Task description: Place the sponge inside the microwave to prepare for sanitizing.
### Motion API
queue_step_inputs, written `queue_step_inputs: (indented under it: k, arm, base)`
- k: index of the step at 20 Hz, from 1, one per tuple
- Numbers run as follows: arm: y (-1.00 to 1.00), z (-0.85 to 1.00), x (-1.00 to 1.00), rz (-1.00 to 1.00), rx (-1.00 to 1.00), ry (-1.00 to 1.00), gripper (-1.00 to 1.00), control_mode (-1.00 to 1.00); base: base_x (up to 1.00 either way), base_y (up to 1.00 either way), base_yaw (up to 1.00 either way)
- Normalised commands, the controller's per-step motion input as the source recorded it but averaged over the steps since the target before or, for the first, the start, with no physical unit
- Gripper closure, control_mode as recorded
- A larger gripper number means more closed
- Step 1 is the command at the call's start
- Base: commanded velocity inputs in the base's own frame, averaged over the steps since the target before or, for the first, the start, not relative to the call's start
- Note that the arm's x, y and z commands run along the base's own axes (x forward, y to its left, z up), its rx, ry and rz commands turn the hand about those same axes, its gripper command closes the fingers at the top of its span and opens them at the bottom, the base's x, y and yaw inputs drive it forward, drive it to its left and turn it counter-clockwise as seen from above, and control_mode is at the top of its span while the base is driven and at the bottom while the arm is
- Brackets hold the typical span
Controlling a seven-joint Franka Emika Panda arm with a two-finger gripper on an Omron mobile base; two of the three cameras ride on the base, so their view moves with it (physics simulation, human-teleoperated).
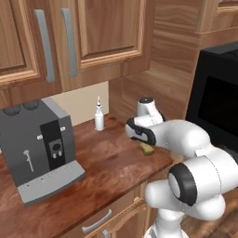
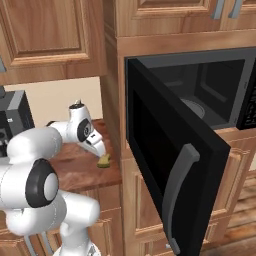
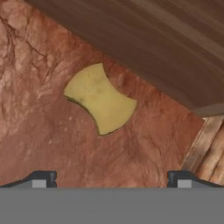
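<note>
Hand view shows the gripper (image 3: 109, 183) with its two fingers spread as wide as they go and nothing between them. It hangs above the sponge (image 3: 99, 99) and looks down on it.

The sponge is a small yellow block with two curved-in sides. It lies flat on the brown counter (image 3: 35, 113), close to the wooden wall (image 3: 153, 39) and near the counter's end. The gripper is not touching it.

The sponge looks soft and light. It will likely squash a bit when pinched, and it should not slip or break. A good place to hold it is across the two curved-in sides, where it is thinnest.

Farther from the sponge, past the wooden wall, is the microwave (image 2: 200, 95). Its door (image 2: 170, 165) stands wide open, so the inside is ready. On the other side of the sponge, farther along the counter, stand a white bottle (image 1: 99, 116) and a grey coffee machine (image 1: 37, 148).
</note>
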Motion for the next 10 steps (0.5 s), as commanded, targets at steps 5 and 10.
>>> queue_step_inputs:
  k: [5, 10]
  arm:
    - [-0.03, -0.47, 0.21, -0.11, 0.00, 0.00, -1.00, -1.00]
    - [-0.01, -0.42, 0.33, -0.07, 0.00, -0.01, -1.00, -1.00]
  base:
    - [0.00, 0.00, 0.00]
    - [0.00, 0.00, 0.00]
